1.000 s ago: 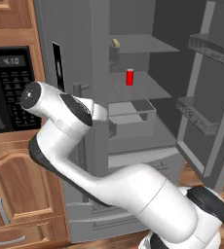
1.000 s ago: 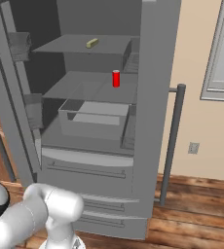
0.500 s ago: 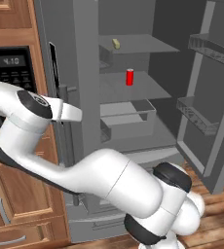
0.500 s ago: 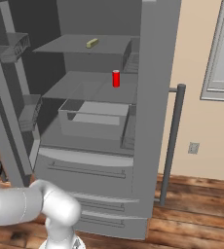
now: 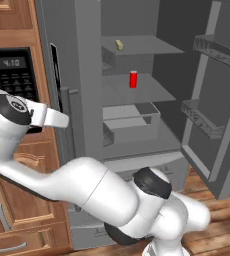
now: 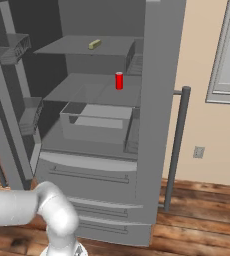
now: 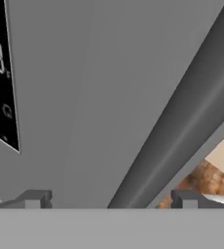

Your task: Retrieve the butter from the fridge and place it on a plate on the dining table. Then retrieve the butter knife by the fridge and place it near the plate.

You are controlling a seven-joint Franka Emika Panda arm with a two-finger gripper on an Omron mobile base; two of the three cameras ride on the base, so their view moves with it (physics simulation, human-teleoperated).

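The fridge (image 5: 87,75) stands with both upper doors swung open. The butter (image 5: 119,45) lies on the top shelf as a small pale yellow stick (image 6: 94,44). In the hand view my gripper (image 7: 111,198) is open and close to the grey door front. The door's bar handle (image 7: 182,116) runs down between the two widely spaced fingertips (image 7: 36,197), which hold nothing. The black dispenser panel (image 7: 2,73) is at the left of that view. The plate, dining table and butter knife are out of view.
A small red container (image 5: 133,79) stands on the middle shelf, above a grey drawer bin (image 5: 132,120). The right door (image 5: 222,100) with its shelf bins juts out. A black microwave (image 5: 12,75) sits in wooden cabinets on the left. Wood floor lies below.
My arm has swung left and down beside the fridge's left door, and the jaws have spread wide. The butter and red container have not moved.
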